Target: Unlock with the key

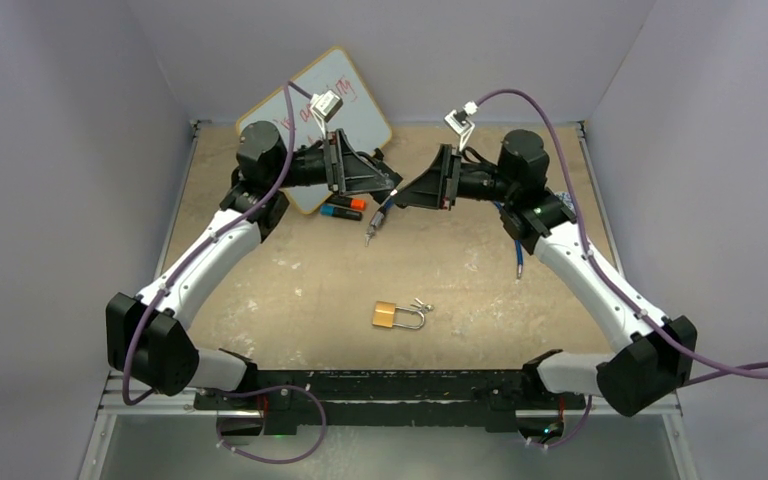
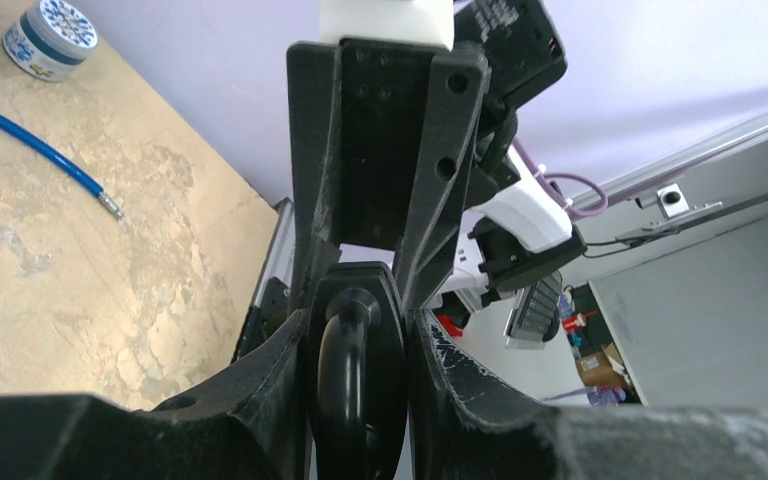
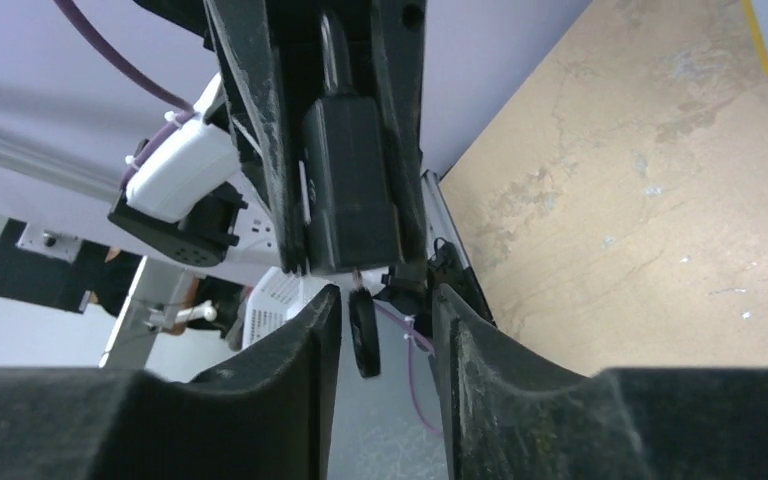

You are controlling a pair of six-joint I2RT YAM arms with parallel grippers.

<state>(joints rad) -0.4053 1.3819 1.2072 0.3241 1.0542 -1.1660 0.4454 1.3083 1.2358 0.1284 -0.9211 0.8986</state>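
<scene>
A brass padlock (image 1: 385, 316) with a silver shackle lies flat on the table in front of the arm bases. Small silver keys (image 1: 422, 305) lie beside its shackle. Both grippers are raised far behind it and meet tip to tip. My left gripper (image 1: 392, 184) is shut on a black object (image 2: 355, 370), which also shows as a black block in the right wrist view (image 3: 350, 190). My right gripper (image 1: 406, 190) is open, and its fingers (image 3: 300, 370) stand on either side of a small black disc (image 3: 365, 338) that hangs under that block. Neither gripper touches the padlock or keys.
A whiteboard (image 1: 345, 85) leans at the back left, with an orange and a blue marker (image 1: 345, 209) in front of it. A grey metal connector on the end of a blue cable lies below the grippers. Blue cable (image 1: 517, 255) also lies at the right. A patterned tin (image 2: 50, 35) stands near the cable.
</scene>
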